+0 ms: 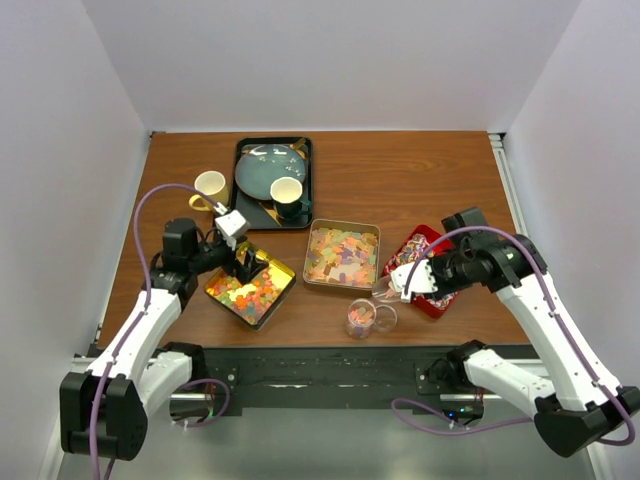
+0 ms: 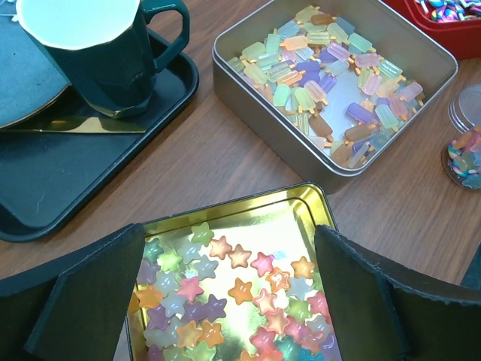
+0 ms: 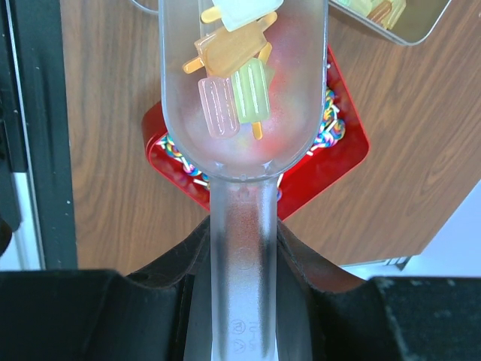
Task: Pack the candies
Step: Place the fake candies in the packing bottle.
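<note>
My left gripper (image 1: 245,262) (image 2: 229,301) is open, its jaws wide apart just above a gold tin (image 1: 268,303) (image 2: 225,210) of bright star-shaped candies (image 2: 248,289). My right gripper (image 1: 415,280) (image 3: 244,256) is shut on the handle of a clear plastic scoop (image 3: 244,98) that holds several pastel popsicle-shaped candies (image 3: 237,94). The scoop hangs over a red tray (image 1: 432,303) (image 3: 346,150) of striped swirl candies. A silver tin (image 1: 343,285) (image 2: 263,98) of pastel popsicle candies (image 2: 331,75) lies between the arms. A small glass jar (image 1: 360,318) (image 2: 464,158) holds a few candies.
The jar's lid (image 1: 384,316) (image 2: 466,109) lies beside it. A black tray (image 1: 250,215) (image 2: 75,188) at the back holds a teal plate (image 1: 268,168) and a dark green cup (image 1: 288,198) (image 2: 98,53). A cream cup (image 1: 209,186) stands to its left.
</note>
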`<action>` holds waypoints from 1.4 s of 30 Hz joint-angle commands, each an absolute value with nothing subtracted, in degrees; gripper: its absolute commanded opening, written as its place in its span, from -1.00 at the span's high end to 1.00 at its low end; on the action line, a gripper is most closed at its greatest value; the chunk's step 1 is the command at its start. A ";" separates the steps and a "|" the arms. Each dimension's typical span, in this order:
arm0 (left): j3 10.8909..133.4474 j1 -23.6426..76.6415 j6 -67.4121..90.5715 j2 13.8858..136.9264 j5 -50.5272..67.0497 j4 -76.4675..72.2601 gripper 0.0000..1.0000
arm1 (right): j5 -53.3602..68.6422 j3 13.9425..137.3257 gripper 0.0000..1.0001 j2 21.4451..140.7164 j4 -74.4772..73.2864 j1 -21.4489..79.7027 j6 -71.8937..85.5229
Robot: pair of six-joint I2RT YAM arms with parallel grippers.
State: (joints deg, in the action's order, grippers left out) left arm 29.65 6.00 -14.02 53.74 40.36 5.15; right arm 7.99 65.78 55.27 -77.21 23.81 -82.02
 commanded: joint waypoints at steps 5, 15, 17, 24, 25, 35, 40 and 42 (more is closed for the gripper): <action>29.09 4.75 -12.92 54.40 41.57 0.79 -1.00 | 5.37 68.91 1.00 56.51 -90.62 28.38 -84.55; 28.21 3.78 -12.57 54.23 41.75 -1.05 -1.00 | 0.62 69.34 1.00 57.92 -90.62 35.68 -84.37; 28.48 3.78 -12.57 54.23 41.75 -1.14 -1.00 | -0.96 69.34 1.00 58.27 -90.70 36.21 -84.99; 28.21 3.60 -12.13 54.93 42.01 -2.28 -1.00 | -3.34 70.31 1.00 58.45 -90.62 37.26 -86.75; 28.21 3.60 -12.04 55.11 42.10 -2.37 -1.00 | -3.60 70.49 1.00 58.45 -90.70 37.53 -86.75; 28.83 3.60 -12.22 58.88 41.92 -4.39 -1.00 | -7.03 71.46 1.00 58.18 -90.62 40.78 -87.54; 29.70 3.60 -11.78 60.90 42.27 -5.80 -1.00 | -8.79 71.72 1.00 58.36 -90.53 41.40 -85.97; 30.32 3.60 -11.87 62.05 43.06 -5.89 -1.00 | -8.53 72.50 1.00 59.32 -89.22 41.22 -82.29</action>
